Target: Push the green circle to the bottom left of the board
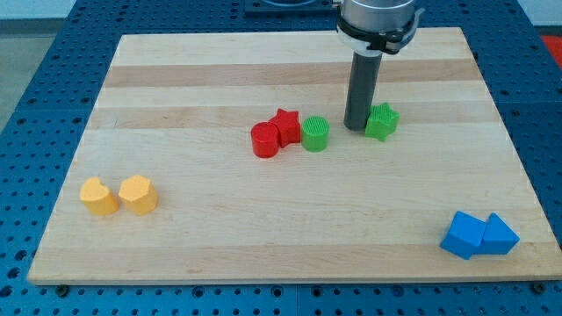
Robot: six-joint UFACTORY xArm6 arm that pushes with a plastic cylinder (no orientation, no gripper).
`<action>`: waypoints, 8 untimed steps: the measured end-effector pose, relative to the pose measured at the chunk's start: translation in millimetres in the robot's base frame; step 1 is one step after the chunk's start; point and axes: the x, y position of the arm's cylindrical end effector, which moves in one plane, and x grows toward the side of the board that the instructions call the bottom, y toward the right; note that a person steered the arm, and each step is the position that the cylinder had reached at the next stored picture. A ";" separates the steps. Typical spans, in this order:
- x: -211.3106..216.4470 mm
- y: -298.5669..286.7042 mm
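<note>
At the view's left, toward the bottom of the wooden board [176,70], two yellow blocks sit side by side and touching: a yellow heart [98,197] and, just to its right, a yellow hexagon-like block [139,194]. Near the board's middle a tight row of three blocks runs rightward: a red cylinder [264,140], a red star [284,127] touching it and a little higher in the view, then the green circle [315,133] pressed against the star's right side. The green circle thus lies close to the centre of the board, well apart from the bottom left corner. Right of it, across a small gap, my tip [357,128] rests on the board; the dark rod rises straight up from there to the arm's grey collar at the view's top. The arm carries only this rod, with nothing to open or close and nothing held. Touching or just beside the tip on its right is a green star [382,122]. Far off at the view's bottom right, two blue blocks touch each other: a blue cube-like block [463,234] and a blue wedge [499,235].
</note>
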 end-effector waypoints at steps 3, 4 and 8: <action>-33.3 55.8; -20.3 -11.8; 82.7 -105.0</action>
